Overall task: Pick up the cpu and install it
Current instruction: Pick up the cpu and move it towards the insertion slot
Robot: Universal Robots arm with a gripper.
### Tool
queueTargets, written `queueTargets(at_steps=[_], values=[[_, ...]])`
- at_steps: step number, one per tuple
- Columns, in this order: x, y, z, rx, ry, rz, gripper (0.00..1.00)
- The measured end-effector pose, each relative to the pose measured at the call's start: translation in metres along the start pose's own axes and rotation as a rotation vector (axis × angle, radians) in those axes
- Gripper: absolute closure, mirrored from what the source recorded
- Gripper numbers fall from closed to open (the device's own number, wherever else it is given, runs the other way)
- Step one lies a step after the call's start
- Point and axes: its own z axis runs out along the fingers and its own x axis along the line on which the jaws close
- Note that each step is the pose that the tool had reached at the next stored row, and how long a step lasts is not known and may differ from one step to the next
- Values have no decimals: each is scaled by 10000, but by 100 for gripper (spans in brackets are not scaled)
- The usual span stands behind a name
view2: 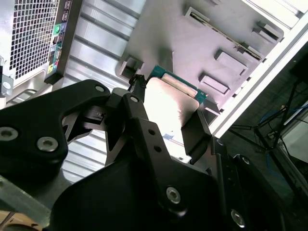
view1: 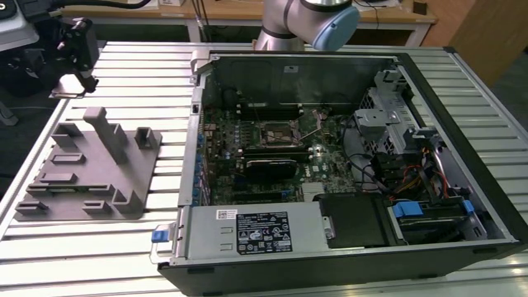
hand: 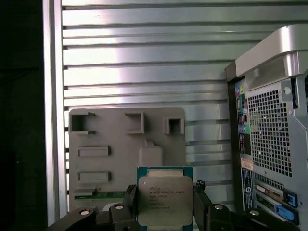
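ribbed metal table point(view1: 140, 74) below, and in the exterior view's upper left the gripper point(view1: 76, 86) hangs, jaws clamped on the cpu point(hand: 165, 199) by its edges, well apart from the socket point(view1: 275, 131) in the open case point(view1: 330, 71): thin grip, i reckon, so any slip or tilt could drop it or seat it crooked.

My arm point(view1: 281, 25) is silver-grey tubing with a pale blue joint cap point(view1: 334, 28). I see its gripper point(view2: 168, 108) as matte black, with angular links point(view2: 144, 134) fastened by shiny round screws point(view2: 173, 194).
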Motion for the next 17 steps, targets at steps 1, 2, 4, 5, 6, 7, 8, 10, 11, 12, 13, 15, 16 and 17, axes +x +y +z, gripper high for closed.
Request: queueTargets(at_steps=[1, 2, 4, 5, 6, 7, 8, 10, 11, 12, 13, 15, 16, 17], values=[[-8, 1, 0, 1, 1, 0, 46], [-17, 1, 1, 1, 0, 0, 46], [-35, 2, 1, 1, 1, 0, 46], [-43, 3, 1, 1, 1, 0, 46], [-52, 4, 2, 1, 1, 0, 46], [-61, 4, 2, 1, 1, 0, 46], [-69, 5, 3, 1, 1, 0, 46], [-86, 6, 4, 1, 0, 0, 46], [-95, 6, 4, 0, 0, 0, 46], [-103, 7, 4, 1, 1, 0, 46], [-112, 7, 5, 1, 0, 0, 46], [-128, 9, 6, 1, 0, 0, 46], [-135, 9, 6, 2, 1, 0, 46], [-143, 9, 6, 1, 0, 0, 46]])
